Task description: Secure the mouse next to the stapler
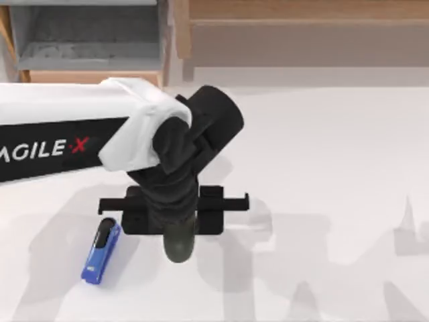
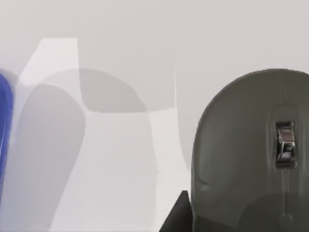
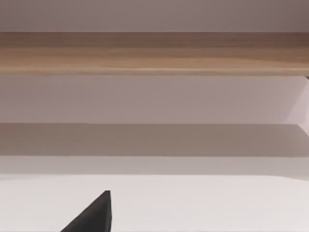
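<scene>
Top view shows the left end effector [image 1: 175, 225] grasping the smooth olive-grey oval mouse [image 1: 179, 243] above the white worktop [image 1: 322, 174], at three o'clock of the bright blue stapler [image 1: 101, 250]. Releasing too high could send it skidding into the stapler.

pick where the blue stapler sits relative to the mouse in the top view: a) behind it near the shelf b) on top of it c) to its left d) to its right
c: the stapler lies on the table left of the mouse, apart from it, with the left gripper above the mouse.
</scene>
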You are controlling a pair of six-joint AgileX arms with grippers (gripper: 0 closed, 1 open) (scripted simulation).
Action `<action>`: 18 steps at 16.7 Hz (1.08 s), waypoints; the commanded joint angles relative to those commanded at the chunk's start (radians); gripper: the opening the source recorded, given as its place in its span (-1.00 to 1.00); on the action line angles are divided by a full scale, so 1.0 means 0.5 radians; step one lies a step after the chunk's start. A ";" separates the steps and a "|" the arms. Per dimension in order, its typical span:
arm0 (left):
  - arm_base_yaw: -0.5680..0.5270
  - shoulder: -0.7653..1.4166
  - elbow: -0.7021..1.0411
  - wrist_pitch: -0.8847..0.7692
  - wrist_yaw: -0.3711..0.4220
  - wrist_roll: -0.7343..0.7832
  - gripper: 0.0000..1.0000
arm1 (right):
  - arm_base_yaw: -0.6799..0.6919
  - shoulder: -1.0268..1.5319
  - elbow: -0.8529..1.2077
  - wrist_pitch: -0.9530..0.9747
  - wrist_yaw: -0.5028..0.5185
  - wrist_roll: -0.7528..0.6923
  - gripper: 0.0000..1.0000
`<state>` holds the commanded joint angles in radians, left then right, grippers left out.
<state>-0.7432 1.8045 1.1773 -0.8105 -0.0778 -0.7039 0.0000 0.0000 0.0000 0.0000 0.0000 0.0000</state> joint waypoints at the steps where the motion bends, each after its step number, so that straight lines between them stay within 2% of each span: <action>1: 0.000 -0.003 0.002 0.008 -0.001 0.000 -1.00 | 0.000 0.000 0.000 0.000 0.000 0.000 1.00; 18: -0.001 0.086 -0.093 0.061 0.007 0.008 -1.00 | 0.000 0.000 0.000 0.000 0.000 0.000 1.00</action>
<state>-0.7439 1.8474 1.1307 -0.7798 -0.0743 -0.6997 0.0000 0.0000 0.0000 0.0000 0.0000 0.0000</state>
